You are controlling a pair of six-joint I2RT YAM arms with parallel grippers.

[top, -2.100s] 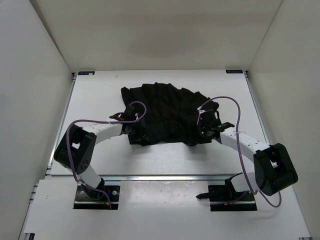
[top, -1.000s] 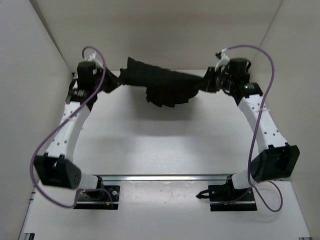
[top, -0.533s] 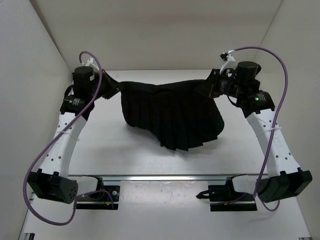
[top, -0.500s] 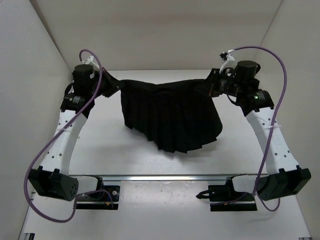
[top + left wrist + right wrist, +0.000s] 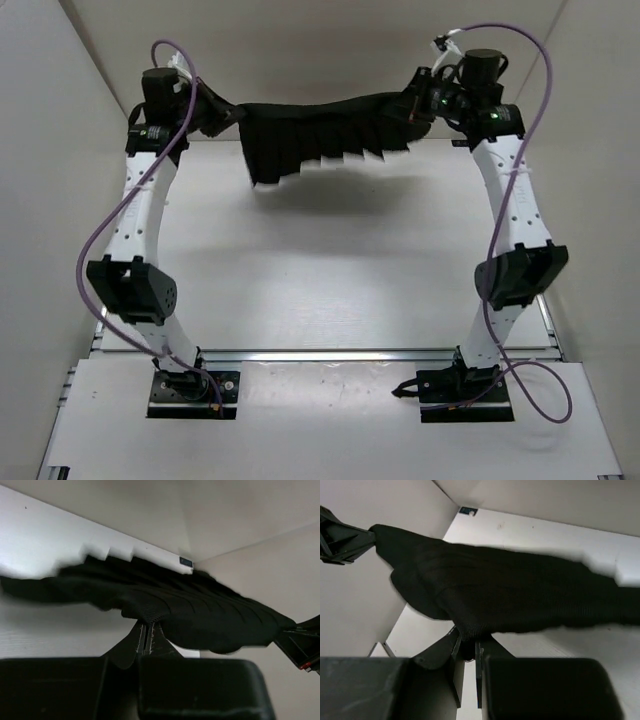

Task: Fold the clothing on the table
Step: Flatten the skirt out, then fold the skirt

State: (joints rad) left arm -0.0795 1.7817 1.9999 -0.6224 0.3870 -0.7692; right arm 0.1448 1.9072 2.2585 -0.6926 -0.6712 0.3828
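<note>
The clothing, a black pleated garment, hangs stretched in the air above the far part of the table, casting a shadow below. My left gripper is shut on its left corner and my right gripper is shut on its right corner. The left wrist view has the fabric spreading away from my pinched left gripper. Seen from the right wrist, the cloth bunches into my right gripper. Both arms reach high and far.
White walls enclose the table on the left, right and back. Metal rails run along the table's near edge, with both arm bases bolted in front. Purple cables loop beside each arm.
Both grippers have risen and moved toward the back wall, lifting the clothing. Its hanging lower edge, which drooped far toward me, now sits much higher and shorter in view.
</note>
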